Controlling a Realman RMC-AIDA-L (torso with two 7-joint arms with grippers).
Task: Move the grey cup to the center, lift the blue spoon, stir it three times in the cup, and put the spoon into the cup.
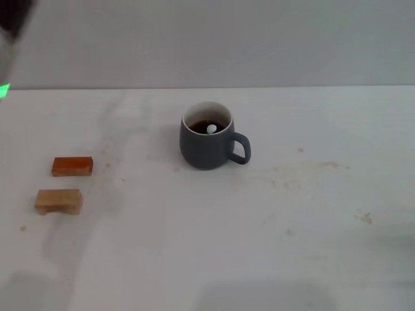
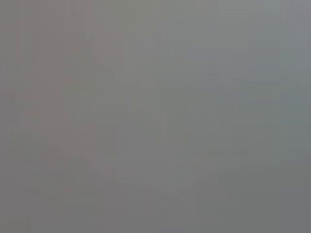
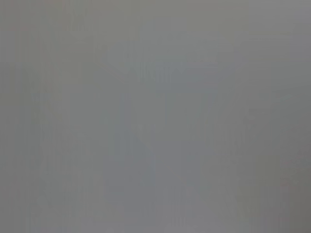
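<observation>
The grey cup (image 1: 206,144) stands upright near the middle of the white table (image 1: 214,259) in the head view, its loop handle pointing right. It holds dark brown liquid. The pale end of the blue spoon (image 1: 211,129) pokes out of the liquid inside the cup; the remainder of the spoon is hidden. Neither gripper shows in the head view. A dark blurred shape (image 1: 11,29), perhaps part of the left arm, sits at the far top left corner. Both wrist views show only flat grey.
An orange wooden block (image 1: 72,166) and a tan wooden block (image 1: 58,201) lie at the left of the table. Faint brown stains (image 1: 311,170) mark the table right of the cup. A grey wall (image 1: 214,39) rises behind the far edge.
</observation>
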